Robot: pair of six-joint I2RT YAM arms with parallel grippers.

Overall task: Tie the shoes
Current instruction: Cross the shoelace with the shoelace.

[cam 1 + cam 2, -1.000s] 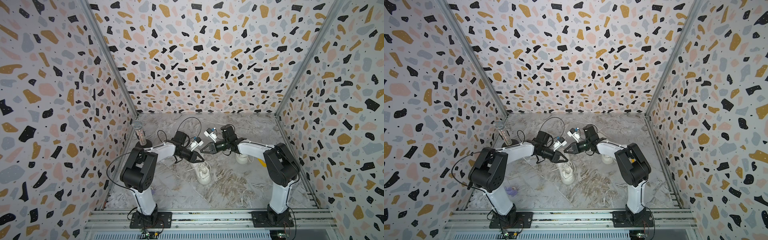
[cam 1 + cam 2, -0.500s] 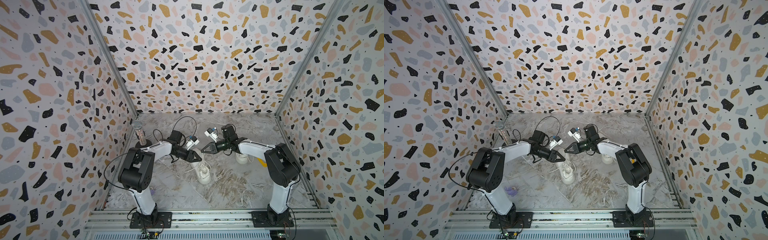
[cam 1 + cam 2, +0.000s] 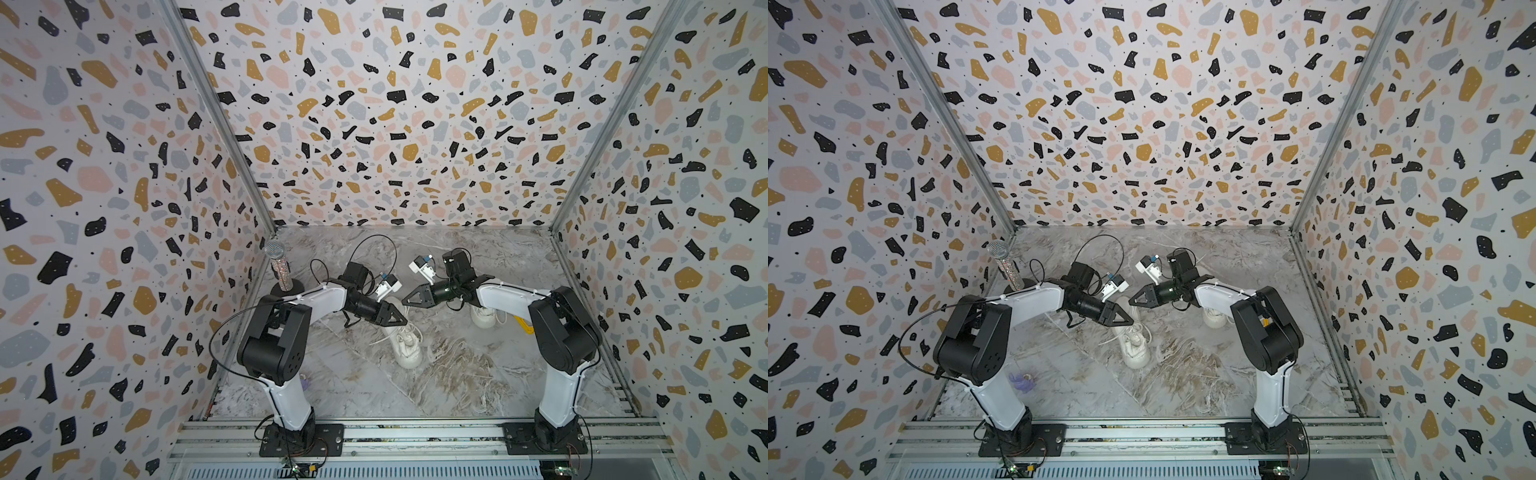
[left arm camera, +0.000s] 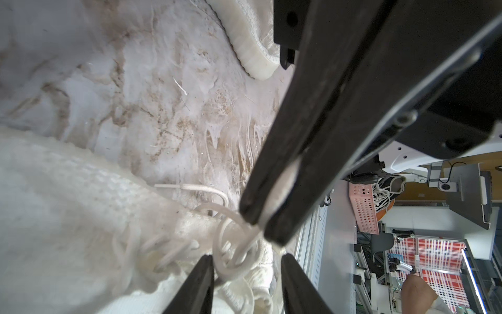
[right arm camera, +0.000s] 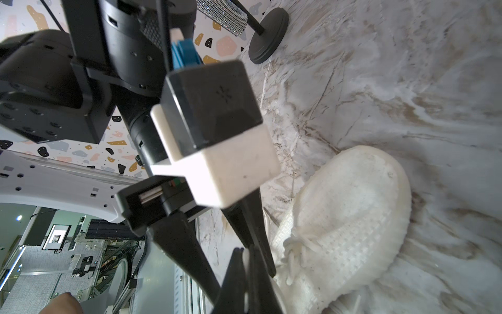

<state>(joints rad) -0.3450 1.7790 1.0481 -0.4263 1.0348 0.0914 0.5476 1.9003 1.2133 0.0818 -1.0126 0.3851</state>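
My left claw (image 4: 245, 259) has spread since a second ago; my right claw (image 4: 259, 225) pinches the lace (image 4: 233, 270).
My left jaws stand apart either side of a lace loop over the near shoe (image 3: 406, 349), gripping nothing. The other shoe (image 3: 484, 319) sits on the bench (image 3: 457, 386) under my right arm (image 3: 511, 297).

Bright, even light, faint shadows, wrist close-ups blurred (edges stretched)

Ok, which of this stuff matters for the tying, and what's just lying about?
For the job: middle shoe; second shoe under the right arm; lace pinched in the right tool.
Lying about: glittery microphone on its stand; purple scrap; yellow thing by the right arm.
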